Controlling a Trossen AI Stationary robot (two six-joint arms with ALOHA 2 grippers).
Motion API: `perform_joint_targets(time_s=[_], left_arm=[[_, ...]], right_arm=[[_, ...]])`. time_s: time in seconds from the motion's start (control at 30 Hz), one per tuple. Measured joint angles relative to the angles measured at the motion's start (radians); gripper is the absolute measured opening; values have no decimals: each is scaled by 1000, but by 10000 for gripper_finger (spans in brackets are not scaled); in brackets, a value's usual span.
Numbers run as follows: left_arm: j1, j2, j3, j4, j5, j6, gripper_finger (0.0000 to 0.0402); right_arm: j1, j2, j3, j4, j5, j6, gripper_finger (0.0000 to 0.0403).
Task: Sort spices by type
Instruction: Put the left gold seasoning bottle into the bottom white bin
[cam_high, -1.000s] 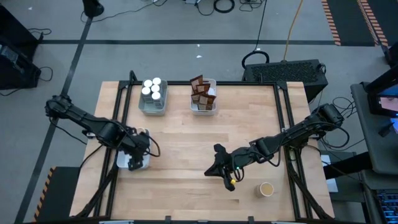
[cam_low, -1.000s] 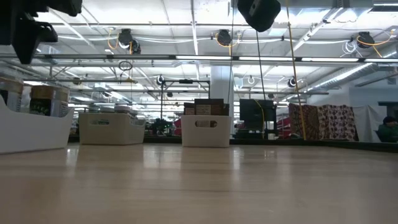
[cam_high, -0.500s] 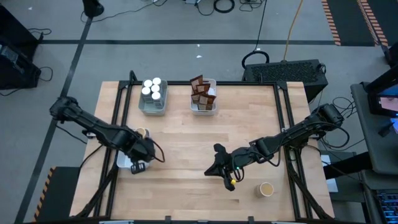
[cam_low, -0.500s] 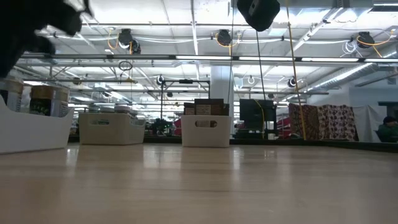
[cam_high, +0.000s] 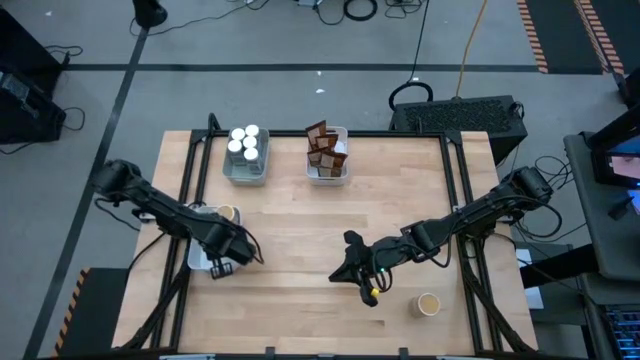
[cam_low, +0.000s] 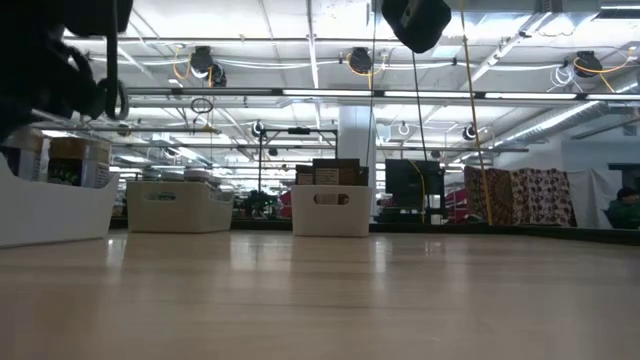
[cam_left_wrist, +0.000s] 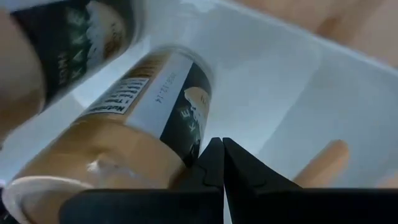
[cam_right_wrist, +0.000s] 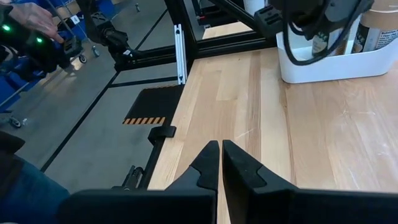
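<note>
While left claw (cam_left_wrist: 219, 163) hangs closed over tray (cam_left_wrist: 280, 81), amber jar (cam_left_wrist: 118, 134) beside

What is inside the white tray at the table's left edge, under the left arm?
The white tray holds tan-topped jars: one shows beside the left arm in the high view, and the left wrist view shows a labelled jar standing upright. The arm covers the rest, so no count is possible.

Overhead and table-level views share the table (cam_high: 300, 220); wrist cameras look close.
</note>
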Motion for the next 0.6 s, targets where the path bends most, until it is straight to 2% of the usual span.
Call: perform_joint_targets(time_s=[0.6], left_arm=[[116, 31, -12, -147, -37, -25, 0]], right_arm=[[1, 0, 0, -5, -2, 5, 0]])
